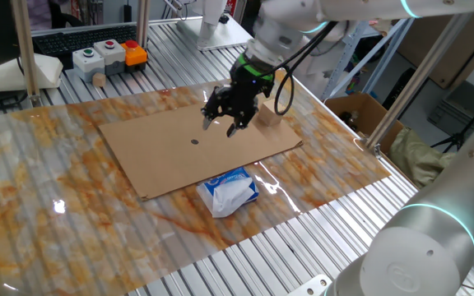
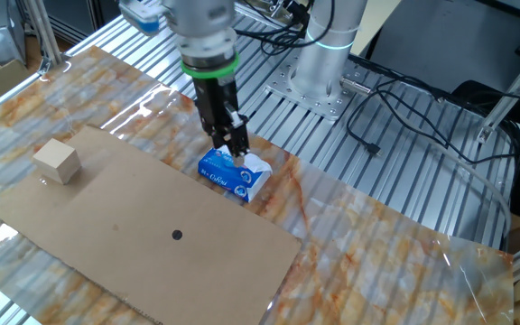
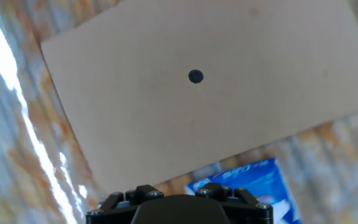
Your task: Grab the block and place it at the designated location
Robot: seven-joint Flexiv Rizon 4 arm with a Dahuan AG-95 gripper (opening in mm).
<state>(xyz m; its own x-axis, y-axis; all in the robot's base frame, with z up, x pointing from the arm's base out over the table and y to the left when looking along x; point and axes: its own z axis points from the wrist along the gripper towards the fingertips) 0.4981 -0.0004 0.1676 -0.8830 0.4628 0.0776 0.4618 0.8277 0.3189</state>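
Still approach step: our gripper (image 1: 225,123) hangs over cardboard sheet (image 1: 163,160), fingers apart, empty. Block (image 2: 58,162) untouched at far corner. Next we swing over, straddle it.

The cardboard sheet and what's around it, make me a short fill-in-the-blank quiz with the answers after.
1. The only mark on the cardboard sheet is a black ____.
2. The wooden block sits near a ____ of the sheet.
3. The blue-and-white tissue packet lies on the ____ tabletop, beside the sheet.
4. The gripper holds ____.

Answers: dot; corner; marble-patterned; nothing
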